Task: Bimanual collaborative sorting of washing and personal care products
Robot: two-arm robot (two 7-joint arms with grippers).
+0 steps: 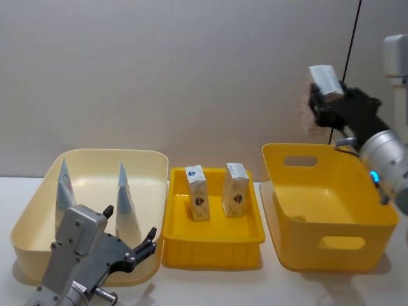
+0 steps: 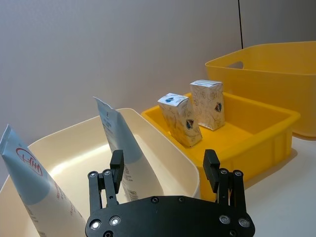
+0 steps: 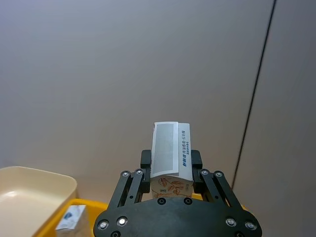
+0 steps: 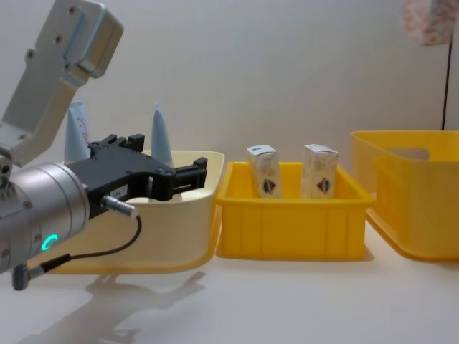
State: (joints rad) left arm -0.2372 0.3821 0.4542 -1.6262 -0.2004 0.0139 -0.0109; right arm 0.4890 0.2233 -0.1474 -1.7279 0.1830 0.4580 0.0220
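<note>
White card with orange print: a small carton (image 3: 170, 153) is clamped between the right jaws, held high, and the deep yellow tub (image 1: 331, 245) is well below them. The left jaws stand apart and grip nothing. Just beyond them, we see a pale blue tube (image 2: 123, 143) and a second tube (image 2: 29, 182) standing on end in the cream tub (image 1: 108, 153). Farther to their right, two cartons (image 1: 197, 193) stand in the shallow yellow tray (image 1: 210, 245).

The left gripper (image 1: 131, 224) sits low at 7 o'clock, its fingers spread wide. The right gripper (image 1: 320, 99) is up high at 2 o'clock, pinching a carton (image 1: 326, 79).
</note>
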